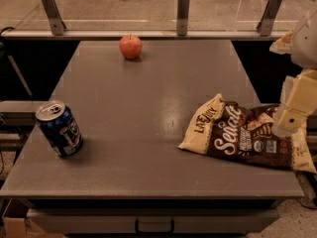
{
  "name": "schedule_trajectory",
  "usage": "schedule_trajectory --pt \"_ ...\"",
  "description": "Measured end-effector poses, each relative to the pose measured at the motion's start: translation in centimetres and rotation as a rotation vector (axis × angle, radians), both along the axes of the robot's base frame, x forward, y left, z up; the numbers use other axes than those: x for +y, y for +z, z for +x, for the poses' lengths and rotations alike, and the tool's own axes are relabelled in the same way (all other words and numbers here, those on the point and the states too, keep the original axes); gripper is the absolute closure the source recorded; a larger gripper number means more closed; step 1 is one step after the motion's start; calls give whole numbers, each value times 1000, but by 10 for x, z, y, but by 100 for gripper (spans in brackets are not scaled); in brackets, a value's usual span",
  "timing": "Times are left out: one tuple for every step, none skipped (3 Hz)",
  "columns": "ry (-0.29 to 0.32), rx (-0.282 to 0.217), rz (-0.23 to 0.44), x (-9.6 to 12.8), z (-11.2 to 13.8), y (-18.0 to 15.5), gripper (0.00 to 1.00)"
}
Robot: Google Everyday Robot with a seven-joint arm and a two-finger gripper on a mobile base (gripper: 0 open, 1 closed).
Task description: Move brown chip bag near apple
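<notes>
Just the one camera view, so everything is taken from that. A grey table (148,133) is seen from its near end, looking down the length.

The apple (130,46) is parked at about 12 o'clock, right by the far edge and a touch left of centre, stem up. The bag (237,135) is laid flat at roughly 4 o'clock, close to the right edge, and its right end seems to poke just past the table's side. Its cream end with dark lettering is pointed towards the middle of the table, and big white script is spread across the brown part. Bag and apple are well apart, with bare tabletop between them.

The gripper (291,118) is found at 3 o'clock, at the right border of the view, above the bag's right-hand part. Only pale cream blocks of it are shown, partly cut off by the border. It's wide open, but whether it's touching the bag can't be told.

A blue can (59,128) is stood at 8 o'clock near the left edge, silver top and tab showing, well apart from both bag and apple. Behind the table a rail with metal posts (183,11) is seen. A drawer handle (154,226) is tucked under the near edge at 6 o'clock.
</notes>
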State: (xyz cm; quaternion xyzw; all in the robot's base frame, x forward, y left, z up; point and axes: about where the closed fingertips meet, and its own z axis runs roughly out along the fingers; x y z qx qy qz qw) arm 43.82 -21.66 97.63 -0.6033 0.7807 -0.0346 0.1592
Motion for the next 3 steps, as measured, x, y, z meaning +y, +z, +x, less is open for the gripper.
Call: schedule_trajectory --pt "0 0 0 0 0 0 0" --pt "9 2 39 -9 6 -16 0" --pt "44 17 60 -19 17 -50 0"
